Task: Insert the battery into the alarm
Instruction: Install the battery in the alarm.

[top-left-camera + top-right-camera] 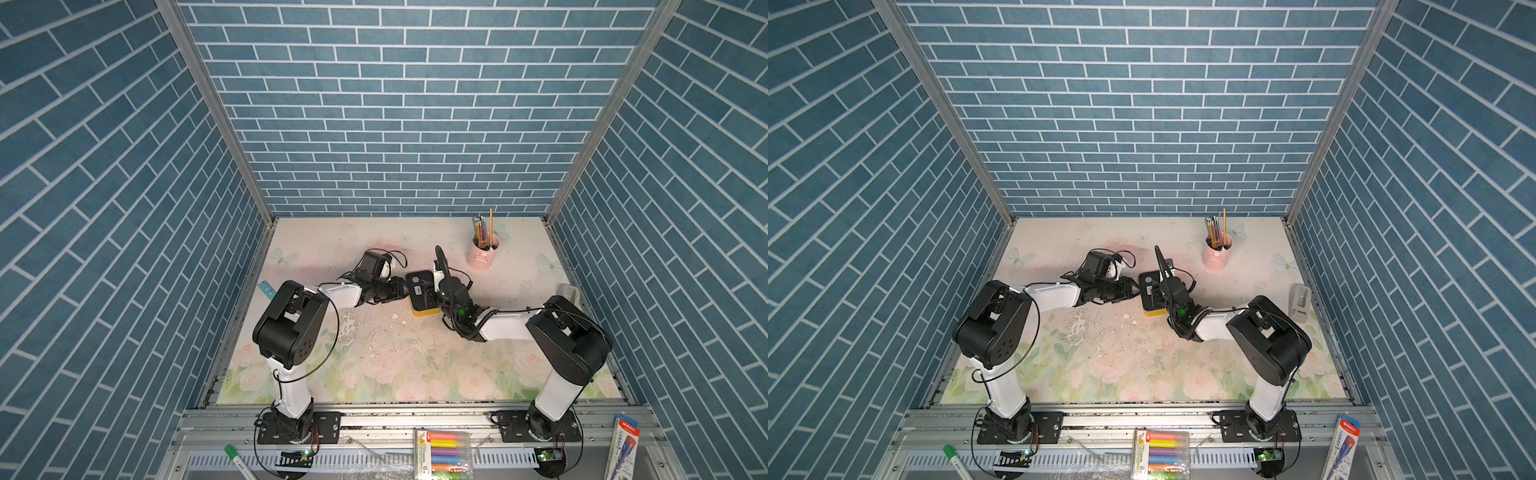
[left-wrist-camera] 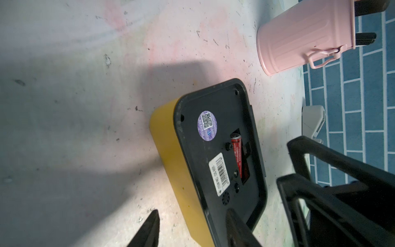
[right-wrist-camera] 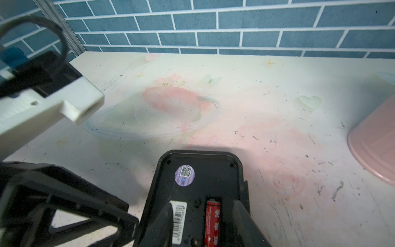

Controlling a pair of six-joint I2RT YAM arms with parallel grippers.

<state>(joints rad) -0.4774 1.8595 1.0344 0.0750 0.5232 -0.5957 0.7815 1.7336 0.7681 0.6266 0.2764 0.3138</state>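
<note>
The alarm [image 1: 417,291] lies near the middle of the floral tabletop [image 1: 374,353] with its black back panel upward and a strip of yellow casing facing the robot. In both top views the arms meet over it. The left tool [image 1: 402,289] is at its left edge, and the right tool [image 1: 432,293] hangs above its right half and hides the slot, so the battery cannot be made out there. The wrist views fill that gap. From the right wrist, the battery [image 3: 212,224] is red with printed lettering and lies lengthwise inside the open slot of the back panel [image 3: 198,181], beside a barcode label [image 3: 178,220] and below a round QR sticker [image 3: 185,174]. The right tool [image 3: 203,203] is spread, its fingers [image 3: 245,220] standing on either side of the battery without touching it. The left wrist view shows the battery's [image 2: 237,151] metal end and the alarm's [image 2: 205,162] yellow side wall. There the left tool [image 2: 193,213] is also spread astride the alarm's near edge. One of its fingers [image 2: 235,224] lies over the back panel, and bare tabletop shows between the other and the yellow wall. The pink pencil cup [image 1: 482,251] stands apart behind the alarm, and only the top views show its pencils [image 1: 482,226].
</note>
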